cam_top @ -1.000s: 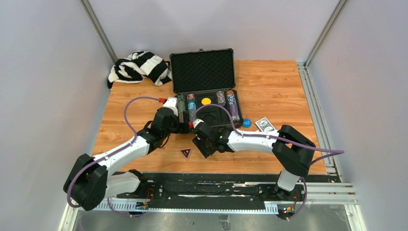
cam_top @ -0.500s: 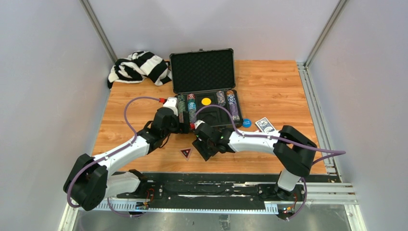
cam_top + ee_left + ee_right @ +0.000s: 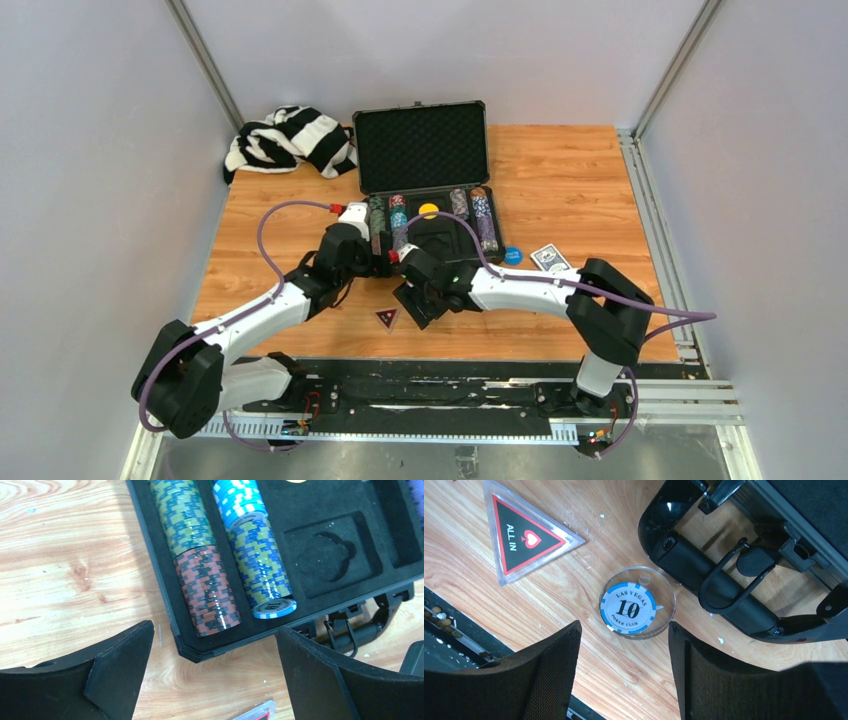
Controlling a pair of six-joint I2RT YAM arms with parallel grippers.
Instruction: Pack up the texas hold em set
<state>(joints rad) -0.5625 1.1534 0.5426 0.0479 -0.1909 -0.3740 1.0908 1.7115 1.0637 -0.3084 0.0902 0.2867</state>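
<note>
The black case (image 3: 422,148) lies open with chip stacks (image 3: 398,218) and a yellow disc (image 3: 429,210) in its foam tray. My left gripper (image 3: 215,680) is open and empty, over bare wood just off the case's near left corner (image 3: 192,652); red-brown (image 3: 210,595) and blue-olive chip stacks (image 3: 260,560) lie beyond it. My right gripper (image 3: 624,675) is open and empty, just short of a blue "10" chip in a clear round holder (image 3: 636,602) by the case handle (image 3: 724,585). A blue disc (image 3: 513,256) and a blue-backed card deck (image 3: 551,260) lie right of the case.
A clear triangular "ALL IN" marker (image 3: 524,535) lies on the wood left of the round holder, also seen from above (image 3: 387,318). An empty card slot (image 3: 330,555) shows in the foam. The striped cloth (image 3: 290,138) is at the back left. The black rail (image 3: 440,385) runs along the near edge.
My right gripper has opened wider. The left arm has not visibly moved.
</note>
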